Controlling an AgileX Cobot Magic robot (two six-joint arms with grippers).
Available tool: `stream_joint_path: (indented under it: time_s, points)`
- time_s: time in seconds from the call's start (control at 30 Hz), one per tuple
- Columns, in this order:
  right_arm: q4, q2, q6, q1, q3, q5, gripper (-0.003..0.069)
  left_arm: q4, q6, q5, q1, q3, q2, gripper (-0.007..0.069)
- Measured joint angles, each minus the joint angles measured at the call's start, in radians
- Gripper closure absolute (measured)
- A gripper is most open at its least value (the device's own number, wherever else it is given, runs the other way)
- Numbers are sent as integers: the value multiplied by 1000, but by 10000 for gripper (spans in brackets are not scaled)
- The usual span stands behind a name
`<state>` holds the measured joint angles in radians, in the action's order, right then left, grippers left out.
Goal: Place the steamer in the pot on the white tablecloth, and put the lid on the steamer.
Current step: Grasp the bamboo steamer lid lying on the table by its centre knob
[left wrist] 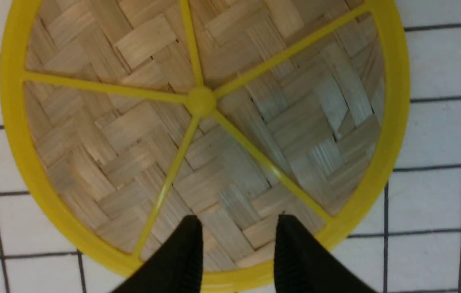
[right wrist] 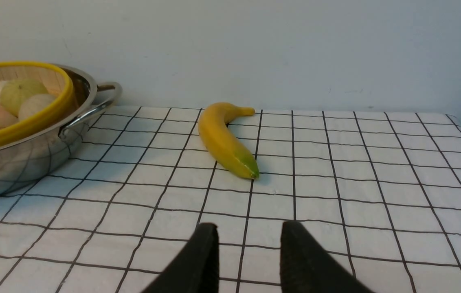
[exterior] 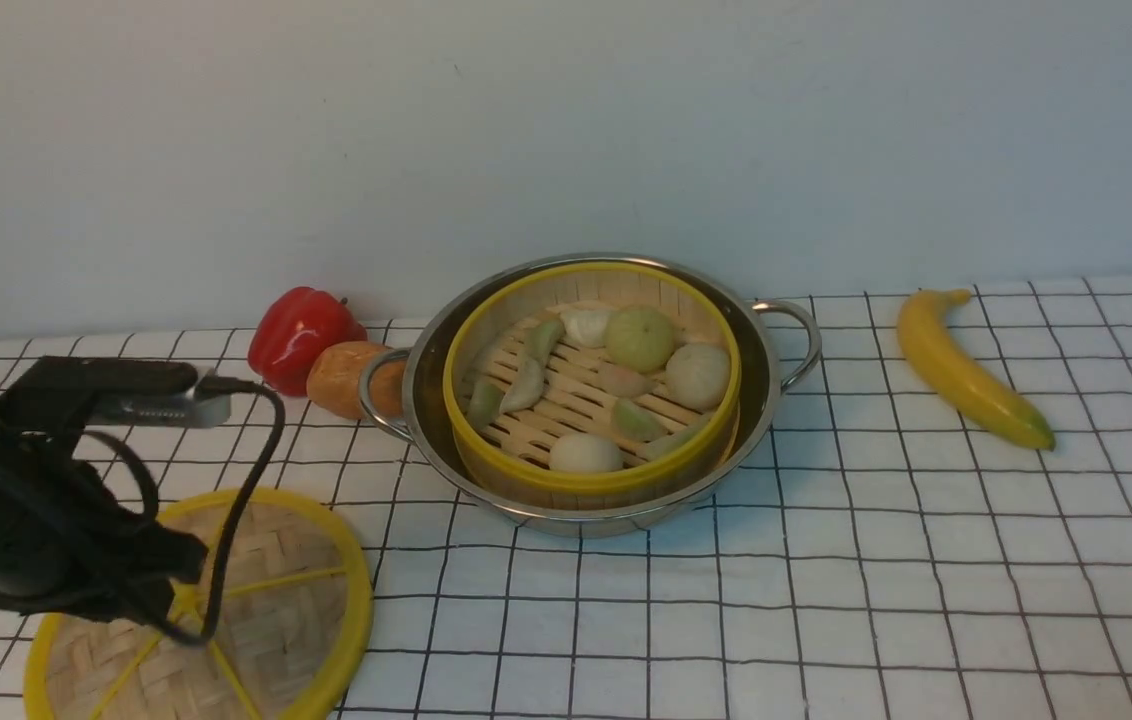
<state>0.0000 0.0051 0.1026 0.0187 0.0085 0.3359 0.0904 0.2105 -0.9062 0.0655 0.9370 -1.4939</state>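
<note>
Left claw (left wrist: 238, 221): hangs over the lid (left wrist: 202, 134), pointing down at it. The two black fingers stand apart with only woven bamboo showing between them; released, holding nothing. Fingertips (left wrist: 192, 228) sit over the weave just inside the yellow rim, and the centre hub lies ahead of them. The tips do not touch the weave.

Lid (exterior: 266, 600): flat on the white tablecloth (exterior: 876, 580), directly under the left claw and partly hidden by the left arm (exterior: 26, 520) in the front view. Not yet on the steamer.

Steamer (exterior: 594, 481): sits inside the pot (exterior: 576, 520), well ahead of the left claw and off to its right. Top uncovered, with buns and dumplings (exterior: 641, 338) on the slats. The pot's steel rim rings the yellow rim all the way round, and the pot rests on the tablecloth.

Right claw (right wrist: 250, 226): low over bare tablecloth (right wrist: 336, 183), fingers apart, nothing between them; released. It is outside the front view.

Banana (right wrist: 222, 140): ahead of the right claw, lying on the cloth, green tip toward the claw. The pot (right wrist: 18, 162) and steamer (right wrist: 23, 122) lie beside the banana on the left claw's side, apart from it.

Red pepper (exterior: 301, 335) and an orange-brown lump (exterior: 346, 378): ahead of the left claw, at the pot's left handle by the wall.
</note>
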Motion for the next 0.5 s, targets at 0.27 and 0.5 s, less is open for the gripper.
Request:
stream_joint_path:
  time_s: [0.27, 0.5]
  points:
    - [0, 0, 0, 0, 0, 0, 419, 1, -50, -4, 0, 139, -212, 382]
    - [0, 0, 0, 0, 0, 0, 419, -4, -89, -4, 0, 150, -309, 382]
